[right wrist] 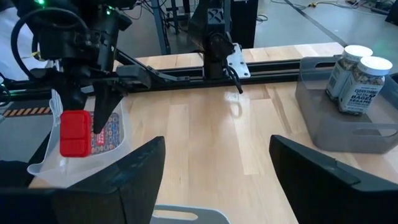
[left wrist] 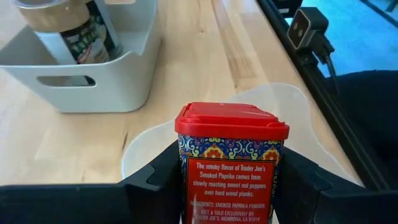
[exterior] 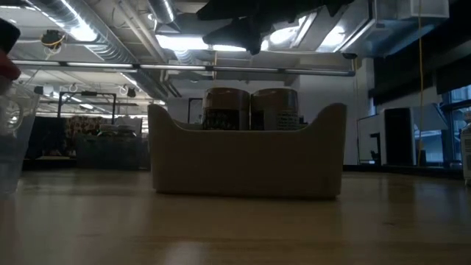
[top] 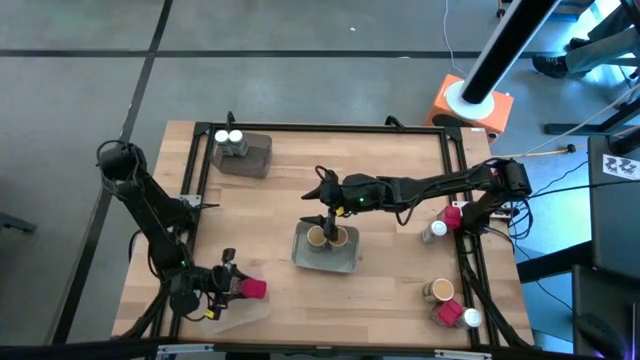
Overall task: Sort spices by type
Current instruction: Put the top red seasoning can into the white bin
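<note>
A red-lidded paprika tin (left wrist: 229,163) sits between the fingers of my left gripper (top: 238,287) over a clear tray (top: 240,312) at the near left of the table. In the right wrist view the tin (right wrist: 76,132) shows its red lid. My right gripper (top: 325,215) hangs open above the light grey tray (top: 325,262) at mid-table, touching nothing. Two tan-lidded jars (exterior: 250,109) stand upright in that tray. Two white-capped jars (right wrist: 356,76) stand in a dark grey tray (top: 250,155) at the far left. My left gripper pinches the paprika tin by its two side walls (left wrist: 186,186), one finger on each. The fingers come slanting down from the table's left. The lid end (left wrist: 231,121) sticks out past them toward mid-table. The tin is tilted and lifted clear above the clear tray.
Loose spices stand along the right edge: a red box (top: 452,214) and a white-capped jar (top: 434,231), and nearer the front a tan-lidded jar (top: 438,290), another red box (top: 447,315) and a white cap (top: 471,319). Black rails frame the tabletop.
</note>
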{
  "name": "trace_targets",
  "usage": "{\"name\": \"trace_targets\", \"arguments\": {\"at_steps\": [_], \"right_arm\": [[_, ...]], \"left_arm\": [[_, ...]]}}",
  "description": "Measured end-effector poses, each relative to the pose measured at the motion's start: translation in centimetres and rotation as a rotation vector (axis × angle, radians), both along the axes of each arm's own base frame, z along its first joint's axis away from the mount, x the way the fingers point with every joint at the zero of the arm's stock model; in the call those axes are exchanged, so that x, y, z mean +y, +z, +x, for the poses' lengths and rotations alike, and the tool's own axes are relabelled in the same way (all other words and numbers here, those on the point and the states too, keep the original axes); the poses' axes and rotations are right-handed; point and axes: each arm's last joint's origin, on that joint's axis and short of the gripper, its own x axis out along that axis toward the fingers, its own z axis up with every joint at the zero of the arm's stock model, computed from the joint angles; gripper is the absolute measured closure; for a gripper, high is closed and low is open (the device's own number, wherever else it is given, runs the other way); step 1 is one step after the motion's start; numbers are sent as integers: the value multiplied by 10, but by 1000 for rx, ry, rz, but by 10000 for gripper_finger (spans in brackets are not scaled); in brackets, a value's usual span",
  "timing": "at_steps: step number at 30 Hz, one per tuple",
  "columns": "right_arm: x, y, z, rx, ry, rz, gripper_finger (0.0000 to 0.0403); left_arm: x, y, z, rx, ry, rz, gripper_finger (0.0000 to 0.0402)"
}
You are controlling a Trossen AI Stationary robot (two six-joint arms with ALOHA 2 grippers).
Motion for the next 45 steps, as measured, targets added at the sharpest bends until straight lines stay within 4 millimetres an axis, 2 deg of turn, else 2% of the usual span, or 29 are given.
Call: {"name": "trace_targets", "arguments": {"at_steps": [6,12,19,41,45], "right_arm": [[0,0,0,-2,-2,-1,113],[0,0,0,-2,-3,-1,113],[0,0,0,-1,-3,-1,113],[0,0,0,-1,-4,1,113],[0,0,0,-1,-4,1,113]], "left_arm": [[3,-1,0,-42,36,39,236],[9,-14,-3,-69,53,-36,235],[15,-23,-6,-78,65,-42,218],[17,-28,-9,5,5,-9,211],[17,-29,-9,14,0,-8,198]]}}
